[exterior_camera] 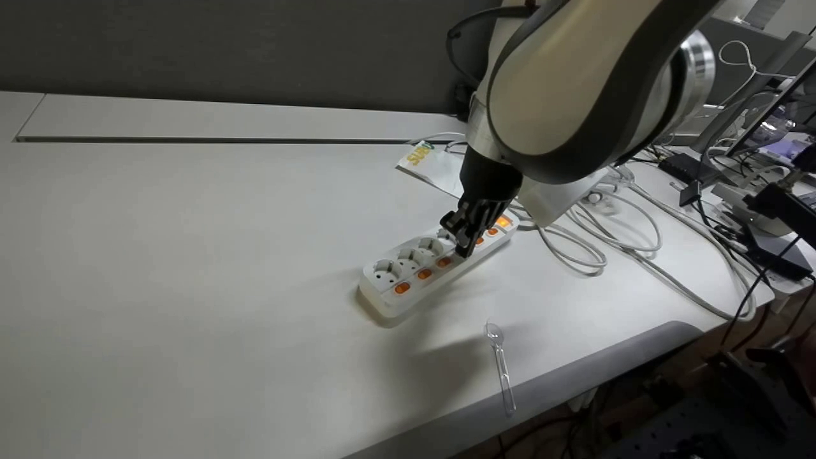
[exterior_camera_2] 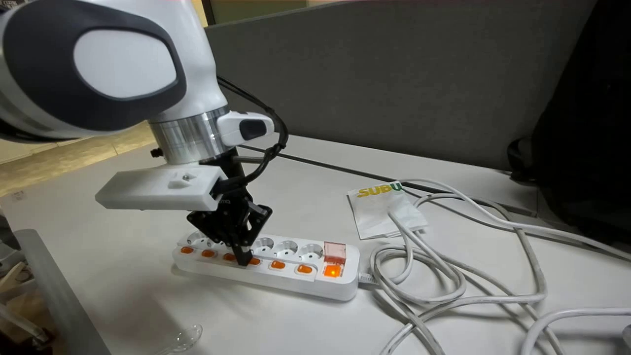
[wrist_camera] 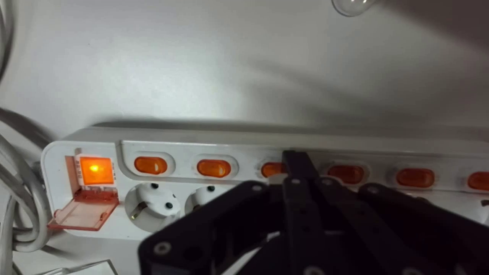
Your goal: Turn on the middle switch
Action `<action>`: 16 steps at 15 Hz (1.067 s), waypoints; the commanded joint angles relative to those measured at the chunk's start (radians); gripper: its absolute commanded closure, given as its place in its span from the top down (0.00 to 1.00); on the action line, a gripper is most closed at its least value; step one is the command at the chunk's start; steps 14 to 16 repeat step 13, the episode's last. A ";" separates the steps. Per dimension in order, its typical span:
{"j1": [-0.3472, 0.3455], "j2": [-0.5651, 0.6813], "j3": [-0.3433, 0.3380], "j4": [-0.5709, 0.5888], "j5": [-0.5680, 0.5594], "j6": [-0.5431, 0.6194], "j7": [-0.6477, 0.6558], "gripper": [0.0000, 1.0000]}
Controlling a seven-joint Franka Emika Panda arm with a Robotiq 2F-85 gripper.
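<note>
A white power strip [exterior_camera: 417, 298] lies on the table in both exterior views [exterior_camera_2: 276, 283] and across the wrist view [wrist_camera: 198, 136]. It carries a row of orange rocker switches and a larger lit main switch [wrist_camera: 97, 170]. My gripper [wrist_camera: 300, 164] is shut and empty, pointing down at the middle of the row; it also shows in both exterior views [exterior_camera: 466, 247] [exterior_camera_2: 243, 257]. In the wrist view its tip partly covers a switch near the middle [wrist_camera: 270, 169]. Another switch [wrist_camera: 347, 174] sits just right of the tip. I cannot tell whether the tip touches the strip.
A clear plastic spoon [exterior_camera: 500, 363] lies near the table's front edge. White cables [exterior_camera_2: 419, 276] coil beyond the lit end of the strip. A white paper packet [exterior_camera_2: 384, 209] lies behind it. A grey partition [exterior_camera: 255, 57] stands along the back.
</note>
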 commanded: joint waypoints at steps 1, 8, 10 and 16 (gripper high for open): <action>0.104 0.055 -0.120 0.017 -0.112 0.044 0.161 0.00; 0.136 0.113 -0.129 -0.016 -0.003 0.108 0.301 0.00; 0.116 0.100 -0.104 -0.013 0.062 0.077 0.290 0.00; 0.120 0.069 -0.109 0.001 0.116 0.024 0.306 0.00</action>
